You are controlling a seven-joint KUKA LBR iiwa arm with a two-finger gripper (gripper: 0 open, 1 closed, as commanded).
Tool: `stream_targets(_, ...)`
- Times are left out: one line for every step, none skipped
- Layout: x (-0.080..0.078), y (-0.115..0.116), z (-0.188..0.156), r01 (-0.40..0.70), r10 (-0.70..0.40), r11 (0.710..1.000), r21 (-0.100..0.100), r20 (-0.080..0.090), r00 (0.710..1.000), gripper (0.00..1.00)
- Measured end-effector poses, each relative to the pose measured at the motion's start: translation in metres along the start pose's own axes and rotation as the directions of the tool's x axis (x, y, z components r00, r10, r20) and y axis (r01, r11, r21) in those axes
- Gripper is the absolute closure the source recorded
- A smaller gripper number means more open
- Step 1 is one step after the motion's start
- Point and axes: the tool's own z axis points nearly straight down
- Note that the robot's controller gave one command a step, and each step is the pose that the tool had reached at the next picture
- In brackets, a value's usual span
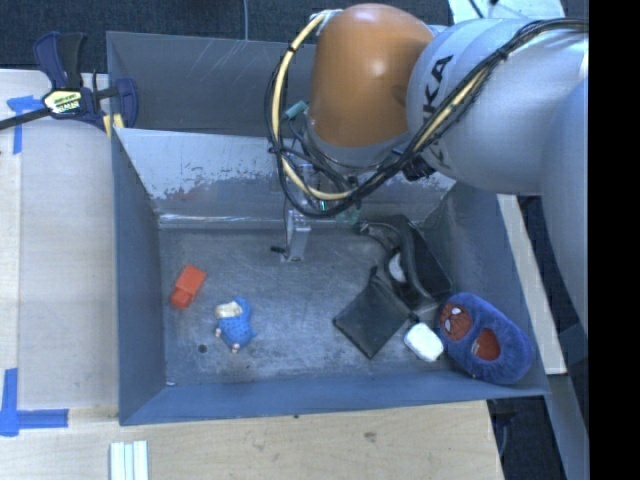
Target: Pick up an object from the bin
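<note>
- Camera view is showing the gripper (292, 240) hanging low near the back wall of the grey bin (140, 268), over bare floor, tucked under the arm's orange cover (365, 73).
- Apart or together? Can't tell, honestly; it's just looking like one thin metal bit from up here.
- Nearest stuff: an orange-red block (187, 287) is lying toward the view's left and nearer the front, apart from the gripper. A small blue and white figure (233, 324) is sitting near that block, closer to the front wall.
- Over on the view's right, a flat black piece (372, 320) is lying next to a white lump (424, 342), and a blue plush slipper (487, 340) with red spots is resting in the front corner.
</note>
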Motion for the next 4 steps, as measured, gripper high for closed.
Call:
stream_targets(0.034, 0.057, 0.099, 0.362, -0.362, 0.932, 0.000, 0.004, 0.932, 0.00)
stream_targets(0.089, 0.121, 0.121, 0.339, -0.339, 0.941, -0.002, 0.008, 0.941, 0.00)
stream_targets(0.085, 0.117, 0.118, 0.331, -0.331, 0.944, -0.002, 0.016, 0.944, 1.00)
stream_targets(0.086, 0.116, 0.121, 0.330, -0.330, 0.944, 0.000, 0.010, 0.944, 0.00)
